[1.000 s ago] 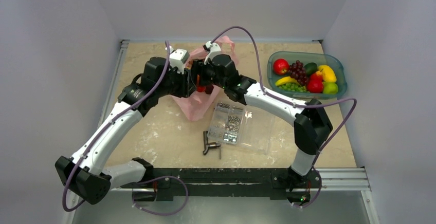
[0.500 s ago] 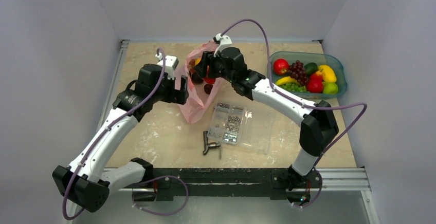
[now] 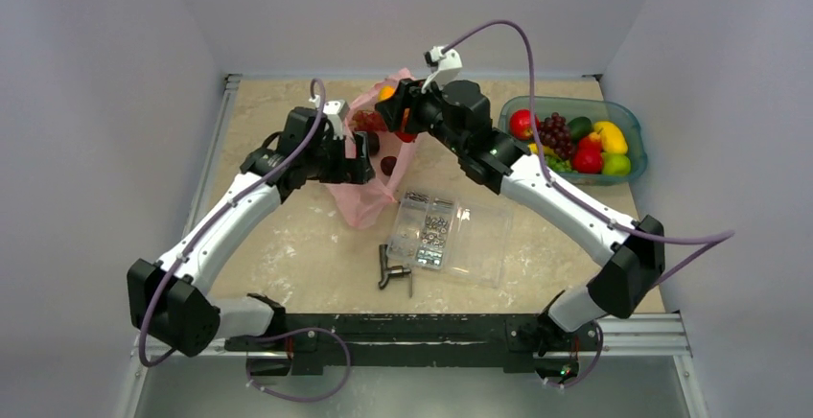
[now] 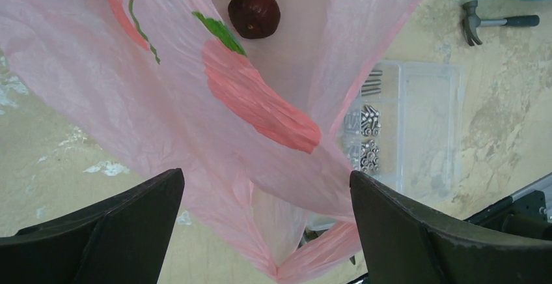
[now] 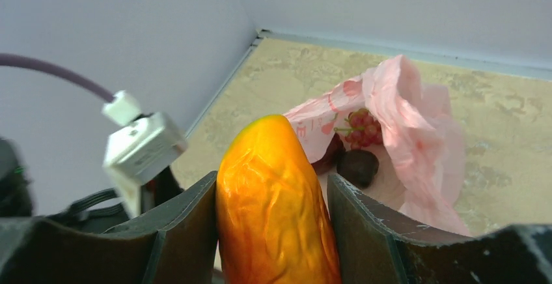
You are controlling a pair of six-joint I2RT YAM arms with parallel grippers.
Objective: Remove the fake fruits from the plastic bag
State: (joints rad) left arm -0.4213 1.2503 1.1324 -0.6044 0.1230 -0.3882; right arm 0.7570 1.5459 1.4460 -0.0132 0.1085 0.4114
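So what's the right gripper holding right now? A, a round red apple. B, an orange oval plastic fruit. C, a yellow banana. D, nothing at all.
B: in the right wrist view the orange oval plastic fruit sits clamped between the right gripper fingers, with the translucent pink plastic bag beyond it.

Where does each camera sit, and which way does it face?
Top external: above and behind the left arm and right arm, both visible, facing down at the table.
Left wrist: faces down at the plastic bag; open left gripper shows.
Right wrist: faces the bag's mouth; right gripper shut on the orange fruit.
Both wrist views share the bag and a dark fruit.
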